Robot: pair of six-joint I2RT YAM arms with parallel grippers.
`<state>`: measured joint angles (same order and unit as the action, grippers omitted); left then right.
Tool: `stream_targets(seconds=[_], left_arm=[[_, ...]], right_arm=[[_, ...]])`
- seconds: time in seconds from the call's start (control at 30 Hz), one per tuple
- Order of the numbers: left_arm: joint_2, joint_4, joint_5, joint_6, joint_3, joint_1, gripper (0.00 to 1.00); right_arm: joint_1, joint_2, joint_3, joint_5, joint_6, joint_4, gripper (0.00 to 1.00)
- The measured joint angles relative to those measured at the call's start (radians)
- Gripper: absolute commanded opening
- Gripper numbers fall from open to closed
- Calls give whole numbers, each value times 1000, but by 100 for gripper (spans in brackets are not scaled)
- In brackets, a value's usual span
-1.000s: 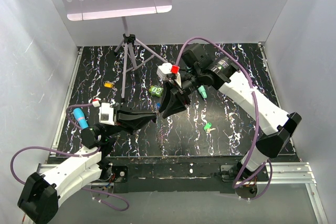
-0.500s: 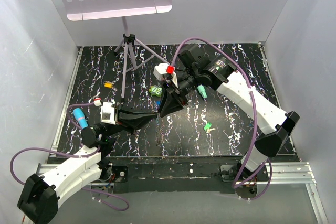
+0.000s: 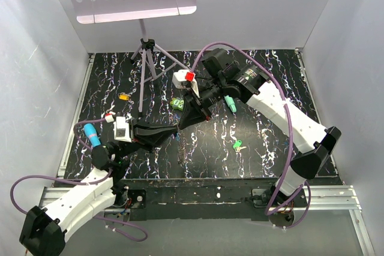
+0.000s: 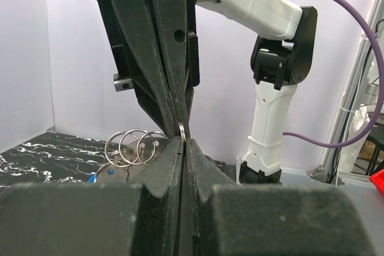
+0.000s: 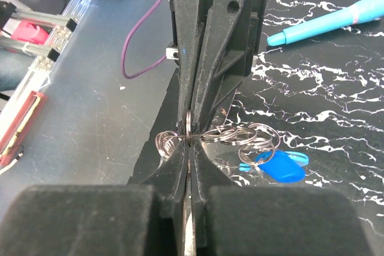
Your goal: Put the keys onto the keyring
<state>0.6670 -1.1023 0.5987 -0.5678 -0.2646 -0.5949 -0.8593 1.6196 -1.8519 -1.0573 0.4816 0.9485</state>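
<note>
The keyring (image 5: 240,135) is a string of linked metal rings with a blue plastic tag (image 5: 282,166), held in the air between both grippers. My left gripper (image 4: 182,142) is shut on one ring, and the other rings (image 4: 129,147) hang to its left. My right gripper (image 5: 188,143) meets it tip to tip from the opposite side, shut on the same ring. In the top view the two tips touch over the mat's near middle, the left gripper (image 3: 176,129) and the right gripper (image 3: 182,123). A light green key (image 3: 238,145) lies on the mat at the right, and a yellow-orange key (image 3: 123,96) at the far left.
A chunky bright green object (image 3: 176,104) and a teal pen (image 3: 230,105) lie on the black marbled mat (image 3: 252,136) behind the grippers. A tripod stand (image 3: 146,64) with a perforated tray stands at the back left. White walls enclose the mat.
The right gripper has closed its jaws onto the ring that the left gripper holds. Its arm has shifted slightly left, toward the left gripper. The left gripper stayed shut.
</note>
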Motion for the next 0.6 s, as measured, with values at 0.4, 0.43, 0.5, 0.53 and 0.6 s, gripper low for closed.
stream_targets(seconds=[0.4, 0.43, 0.5, 0.53, 0.6], left_arm=[[-54, 117, -52, 43, 0, 0, 26], [-63, 140, -55, 49, -2, 0, 29], [-91, 207, -56, 63, -13, 0, 31], [-107, 247, -56, 71, -23, 0, 31], [-140, 340, -55, 93, -53, 0, 31]], right_arm=[[0, 5, 2, 50, -64, -36, 1], [0, 5, 5, 56, -68, -39, 1], [0, 5, 20, 68, -72, -46, 1], [0, 5, 29, 73, -72, -49, 1], [0, 4, 52, 86, -71, -51, 1]])
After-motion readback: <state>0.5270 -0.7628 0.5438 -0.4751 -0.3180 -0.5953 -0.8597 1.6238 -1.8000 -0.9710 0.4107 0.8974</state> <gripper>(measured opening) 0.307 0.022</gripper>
